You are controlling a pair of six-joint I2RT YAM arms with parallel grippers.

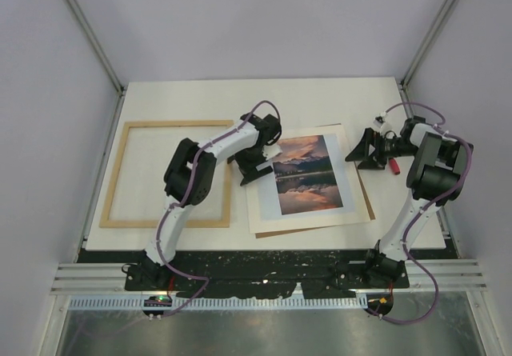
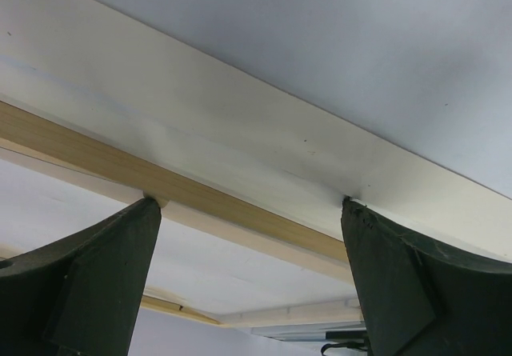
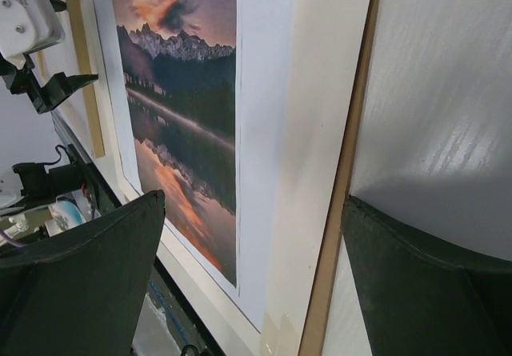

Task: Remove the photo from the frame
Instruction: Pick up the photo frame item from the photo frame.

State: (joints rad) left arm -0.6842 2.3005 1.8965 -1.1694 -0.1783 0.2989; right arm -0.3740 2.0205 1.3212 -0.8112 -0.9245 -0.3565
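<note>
The left pincer (image 1: 246, 168) stood wide open with nothing in it, its dark fingers (image 2: 96, 276) spread just off the left edge of the photo stack, close above the table. From its own wrist view a light-wood rail ran across behind the fingertips. The right pincer (image 1: 364, 150) was just as wide open and just as empty, poised over the right edge of the stack, its jaws straddling the strip where paper gave way to bare table.

Between the two pincers lay the pale white photo sheet with its orange, pink and dark blue mountain-lake sunset (image 1: 308, 174), face up and slightly askew. A flat cream mat border (image 3: 328, 132) showed past its right side, and beneath that peeked the edge of a plain brown backing board (image 1: 280, 233).

Close beside the stack on the left, the large thin light-wood rectangular frame (image 1: 164, 223) lay flat, the white table (image 1: 320, 100) showing through its opening.
</note>
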